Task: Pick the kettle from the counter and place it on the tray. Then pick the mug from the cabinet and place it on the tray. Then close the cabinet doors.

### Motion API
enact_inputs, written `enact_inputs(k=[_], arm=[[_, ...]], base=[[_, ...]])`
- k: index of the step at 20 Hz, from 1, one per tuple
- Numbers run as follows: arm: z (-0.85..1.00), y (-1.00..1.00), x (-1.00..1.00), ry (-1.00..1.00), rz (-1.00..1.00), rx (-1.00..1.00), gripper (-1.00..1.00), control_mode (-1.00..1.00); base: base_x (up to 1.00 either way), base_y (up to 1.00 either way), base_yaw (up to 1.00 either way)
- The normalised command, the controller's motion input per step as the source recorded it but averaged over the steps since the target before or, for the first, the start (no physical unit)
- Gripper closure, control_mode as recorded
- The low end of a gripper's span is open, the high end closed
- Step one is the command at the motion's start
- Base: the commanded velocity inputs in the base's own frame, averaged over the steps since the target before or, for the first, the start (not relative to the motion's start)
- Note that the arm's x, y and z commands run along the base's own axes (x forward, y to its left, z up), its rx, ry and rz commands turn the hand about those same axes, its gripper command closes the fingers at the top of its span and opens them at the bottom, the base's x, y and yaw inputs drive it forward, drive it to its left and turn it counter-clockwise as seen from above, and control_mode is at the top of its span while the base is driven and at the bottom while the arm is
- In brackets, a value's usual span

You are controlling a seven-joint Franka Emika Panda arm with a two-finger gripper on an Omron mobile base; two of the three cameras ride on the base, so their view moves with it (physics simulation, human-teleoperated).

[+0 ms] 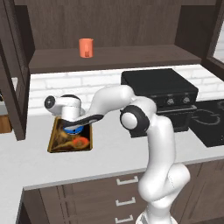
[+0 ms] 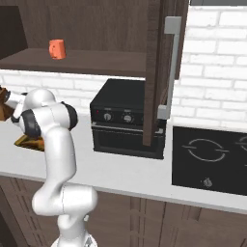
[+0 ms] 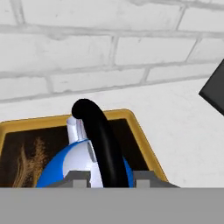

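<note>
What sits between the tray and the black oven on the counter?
Nothing: in the left base view the counter between the tray and the oven is bare, though the robot's arm passes above it.

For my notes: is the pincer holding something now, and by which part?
It cannot be told. The pincer straddles the black handle of the kettle over the tray, but a firm grip is unclear.

open cabinet doors (image 2: 157,72) flanking mug (image 1: 86,47)
</note>
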Motion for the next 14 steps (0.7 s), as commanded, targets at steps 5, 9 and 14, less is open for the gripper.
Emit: enact_inputs(k=[5, 9, 14], arm=[[-0.31, -0.01, 0.03, 0.0, 0.0, 0.07, -1.0, -1.0], [-0.1, -0.1, 0.0, -0.02, 0.0, 0.12, -1.0, -1.0], [0.44, -0.22, -0.09, -0.01, -0.01, 0.12, -1.0, -1.0]], base=[[0.0, 0.0, 0.0], [0.0, 0.0, 0.0], [0.0, 0.0, 0.0]])
